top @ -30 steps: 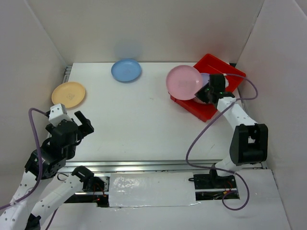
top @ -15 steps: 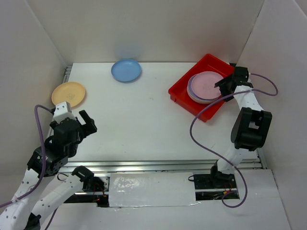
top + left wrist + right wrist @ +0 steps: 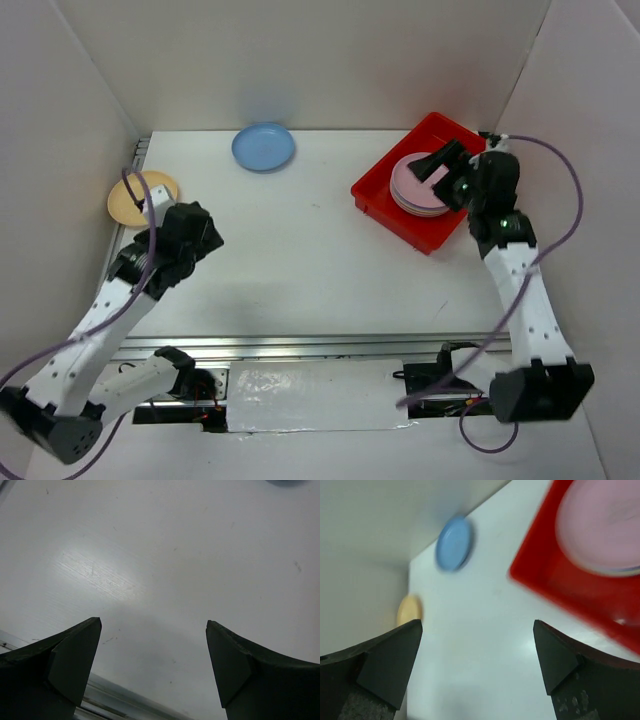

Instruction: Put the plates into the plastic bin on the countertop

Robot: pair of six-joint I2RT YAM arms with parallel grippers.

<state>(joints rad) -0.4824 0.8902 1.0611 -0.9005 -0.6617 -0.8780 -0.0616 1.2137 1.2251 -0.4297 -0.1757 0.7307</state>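
Observation:
The red plastic bin point(image 3: 383, 204) stands at the back right of the countertop point(image 3: 300, 250). A stack of plates lies in it, a pink one point(image 3: 414, 184) on top. My right gripper point(image 3: 445, 172) hovers open and empty over the bin's right side. In the right wrist view the pink plate point(image 3: 605, 525) and the bin point(image 3: 540, 582) blur past my right gripper point(image 3: 477, 625). A blue plate point(image 3: 264, 147) lies at the back and a yellow plate point(image 3: 130, 200) at the left, partly behind my left arm. My left gripper point(image 3: 190, 235) is open over bare countertop point(image 3: 160, 555).
White walls close in the table on three sides. A metal rail point(image 3: 300, 345) runs along the near edge and shows under my left gripper point(image 3: 154, 625). The blue plate point(image 3: 454, 543) and the yellow plate point(image 3: 409, 609) also show in the right wrist view.
My right gripper let go of the pink plate, which now lies on the stack in the bin, then opened wide and lifted. My left arm reached forward toward the yellow plate.

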